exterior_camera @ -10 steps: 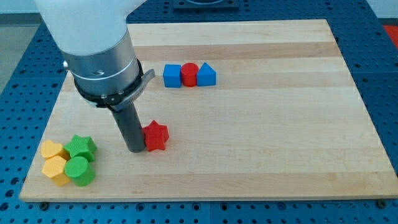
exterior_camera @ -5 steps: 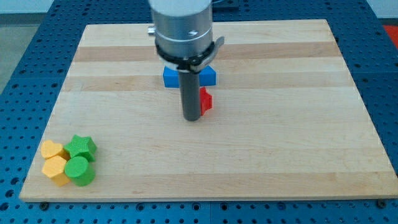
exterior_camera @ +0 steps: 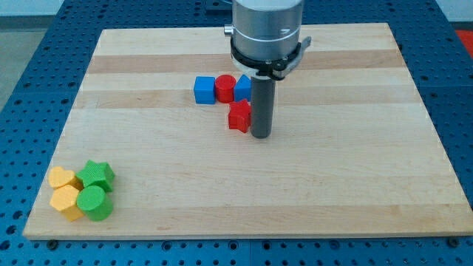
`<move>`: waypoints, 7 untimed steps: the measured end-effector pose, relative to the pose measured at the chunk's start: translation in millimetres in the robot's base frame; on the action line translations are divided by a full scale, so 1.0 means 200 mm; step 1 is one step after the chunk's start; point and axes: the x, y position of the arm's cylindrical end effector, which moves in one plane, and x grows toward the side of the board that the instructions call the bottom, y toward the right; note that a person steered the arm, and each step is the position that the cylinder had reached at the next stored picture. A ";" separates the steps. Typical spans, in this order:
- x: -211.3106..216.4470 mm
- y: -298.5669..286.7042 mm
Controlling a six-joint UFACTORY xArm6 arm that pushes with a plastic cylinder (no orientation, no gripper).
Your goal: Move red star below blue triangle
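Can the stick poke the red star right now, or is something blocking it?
Probably yes. My tip sits just at the view's right of the red star, with nothing between them. The blue triangle is above the star, out of the way.

The rod's tip [exterior_camera: 261,136] has moved from the lower left part of the tabletop toward the view's right and top. Now it stands at the right side of the red star [exterior_camera: 239,117]. The red star was pushed up and now lies just below the blue triangle [exterior_camera: 243,87].
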 end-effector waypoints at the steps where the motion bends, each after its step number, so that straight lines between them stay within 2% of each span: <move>1: -0.06 0.00; 2: -0.10 0.00; 4: 0.10 -0.09; 7: -0.08 -0.13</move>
